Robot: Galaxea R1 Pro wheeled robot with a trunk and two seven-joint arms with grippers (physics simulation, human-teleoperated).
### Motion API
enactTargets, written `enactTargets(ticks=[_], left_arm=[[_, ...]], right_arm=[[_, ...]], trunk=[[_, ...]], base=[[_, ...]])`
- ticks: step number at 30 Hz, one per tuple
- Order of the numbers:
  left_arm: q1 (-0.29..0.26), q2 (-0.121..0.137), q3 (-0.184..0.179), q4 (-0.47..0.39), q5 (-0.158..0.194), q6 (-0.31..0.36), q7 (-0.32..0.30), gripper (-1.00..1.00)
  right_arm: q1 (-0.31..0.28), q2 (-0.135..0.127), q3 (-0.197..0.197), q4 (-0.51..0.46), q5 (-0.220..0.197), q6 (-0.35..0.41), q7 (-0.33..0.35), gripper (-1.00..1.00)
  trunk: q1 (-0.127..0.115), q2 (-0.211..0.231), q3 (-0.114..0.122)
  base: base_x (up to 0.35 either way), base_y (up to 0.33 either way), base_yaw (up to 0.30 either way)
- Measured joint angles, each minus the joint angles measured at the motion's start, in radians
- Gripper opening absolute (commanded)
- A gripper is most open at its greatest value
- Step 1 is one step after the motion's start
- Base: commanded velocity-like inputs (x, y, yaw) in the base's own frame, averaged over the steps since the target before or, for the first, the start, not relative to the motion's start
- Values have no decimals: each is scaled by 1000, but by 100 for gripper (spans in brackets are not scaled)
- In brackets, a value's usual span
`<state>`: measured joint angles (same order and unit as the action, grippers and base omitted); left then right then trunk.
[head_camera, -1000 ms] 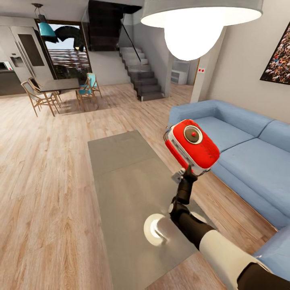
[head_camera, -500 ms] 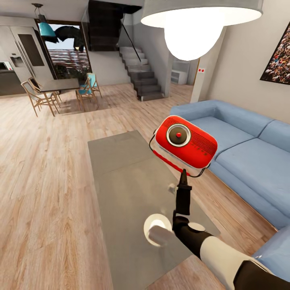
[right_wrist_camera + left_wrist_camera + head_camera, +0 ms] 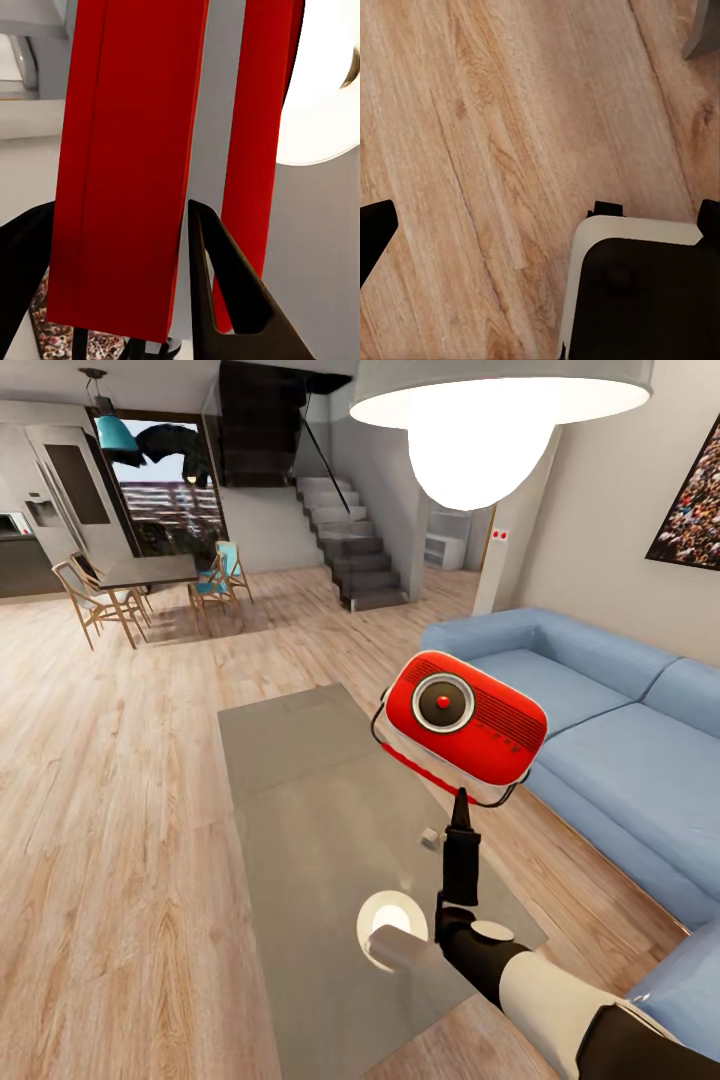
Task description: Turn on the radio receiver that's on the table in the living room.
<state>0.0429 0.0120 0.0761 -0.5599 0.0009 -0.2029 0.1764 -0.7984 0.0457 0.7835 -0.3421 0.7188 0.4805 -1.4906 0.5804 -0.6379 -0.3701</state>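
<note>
Radio receiver (image 3: pixel 462 717) hangs tilted above the coffee table's (image 3: pixel 300 800) far right edge, gripped from below by my right pincer (image 3: pixel 461 798), dial toward me; left pincer's state I cannot tell.

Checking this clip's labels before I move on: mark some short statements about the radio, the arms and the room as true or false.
1. The small red radio receiver with white sides is held up in the air, clear of the long glossy grey-beige coffee table. True.
2. The left gripper holds it. False: the right gripper grips it from below; the left wrist view shows only light wood floor and part of the robot's base.
3. The radio's round dial faces the head camera. True.
4. The sofa beside the coffee table is brown leather. False: the sectional sofa is blue.
5. A staircase rises at the far end of the room. True.
</note>
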Motion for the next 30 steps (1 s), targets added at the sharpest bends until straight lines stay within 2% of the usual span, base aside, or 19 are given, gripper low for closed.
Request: enactTargets(ticks=[3,10,13,15,16,20,24,27,30], left_arm=[[0,-8,-1,0,0,0,1,100],[0,-2,-2,-18,1,2,-4,100],[0,1,-3,-83,-4,11,-4,100],[0,2,-3,-161,-7,31,-4,100],[0,3,-3,-183,-8,42,-4,-100],[0,2,-3,-369,-6,207,-6,-100],[0,-2,-1,-606,0,356,-6,-100],[0,-7,-1,-741,2,394,-4,-100],[-1,-16,-4,-811,6,411,-9,-100]], right_arm=[[7,0,0,5,-1,0,0,-100],[21,-1,1,40,0,4,-15,-100],[22,-2,0,69,0,26,-44,-100],[22,-3,0,84,1,41,-67,-100],[22,-3,2,87,0,44,-72,-100],[22,-3,2,94,-2,56,-80,-100],[22,-5,5,95,-2,60,-80,-100],[22,-6,6,96,-2,61,-80,-100],[22,-8,4,96,-2,68,-80,-100]], trunk=[[0,0,0],[0,0,0],[0,0,0],[0,0,0],[0,0,0],[0,0,0],[0,0,0],[0,0,0],[0,0,0]], base=[[0,0,0],[0,0,0],[0,0,0],[0,0,0],[0,0,0],[0,0,0],[0,0,0],[0,0,0],[0,0,0]])
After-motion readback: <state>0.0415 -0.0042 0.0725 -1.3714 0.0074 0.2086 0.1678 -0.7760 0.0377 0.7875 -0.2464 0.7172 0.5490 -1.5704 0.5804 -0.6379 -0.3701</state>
